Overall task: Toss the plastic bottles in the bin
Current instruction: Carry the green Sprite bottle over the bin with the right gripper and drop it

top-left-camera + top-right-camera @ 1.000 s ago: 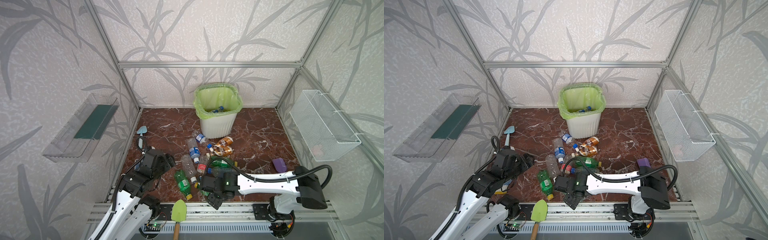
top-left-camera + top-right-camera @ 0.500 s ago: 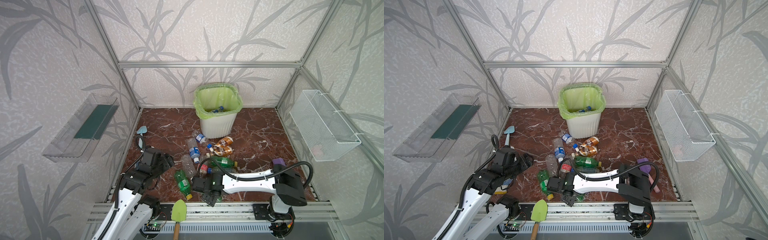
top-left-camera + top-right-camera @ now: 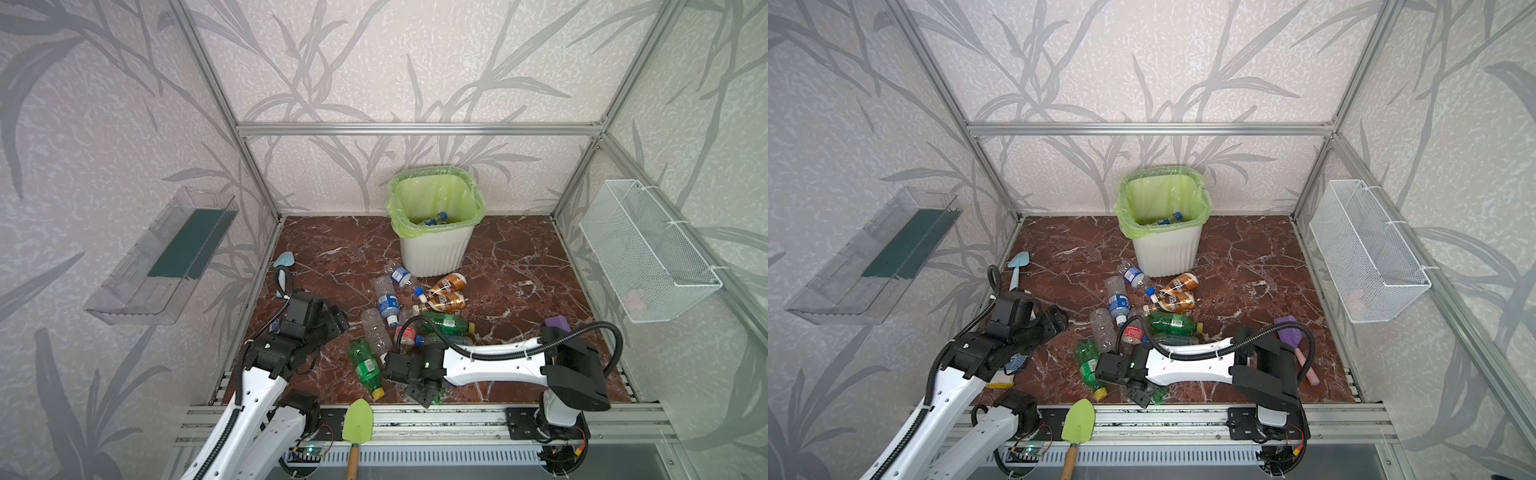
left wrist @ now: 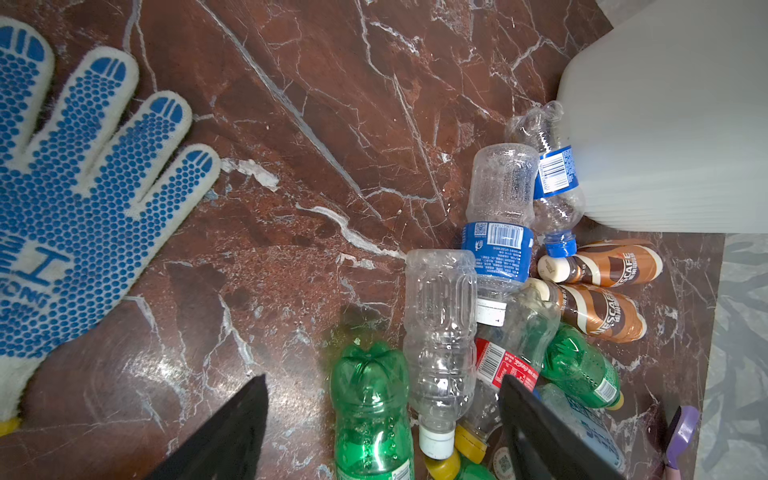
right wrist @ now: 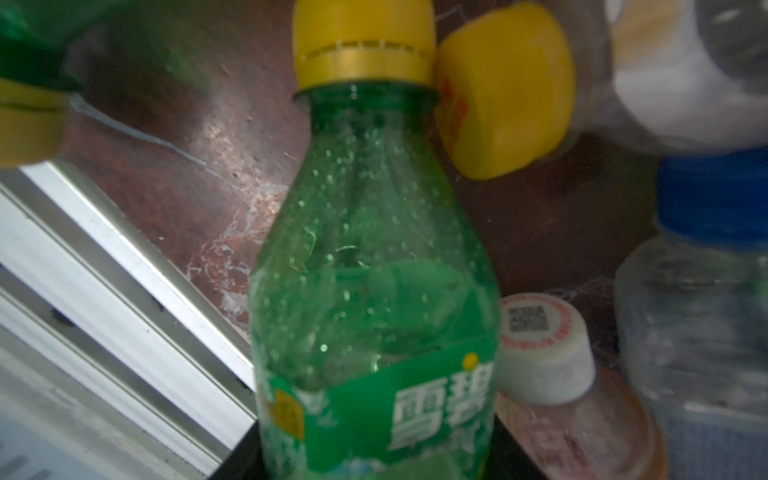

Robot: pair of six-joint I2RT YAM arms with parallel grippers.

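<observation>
Robot test cell, lab setting. Aluminium frame (image 3: 415, 129) encloses three walls papered in a grey leaf print (image 3: 415, 62); marble-patterned floor (image 3: 519, 266); two arms bolted to a slotted front rail (image 3: 457, 419); exposed wiring and a circuit board (image 3: 309, 451) beneath.

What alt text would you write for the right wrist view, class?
A green soda bottle with a yellow cap fills the frame, its lower body between the right gripper's dark jaws. Around it on the red marble floor lie a clear bottle with a yellow cap and other bottles, blurred.
</observation>
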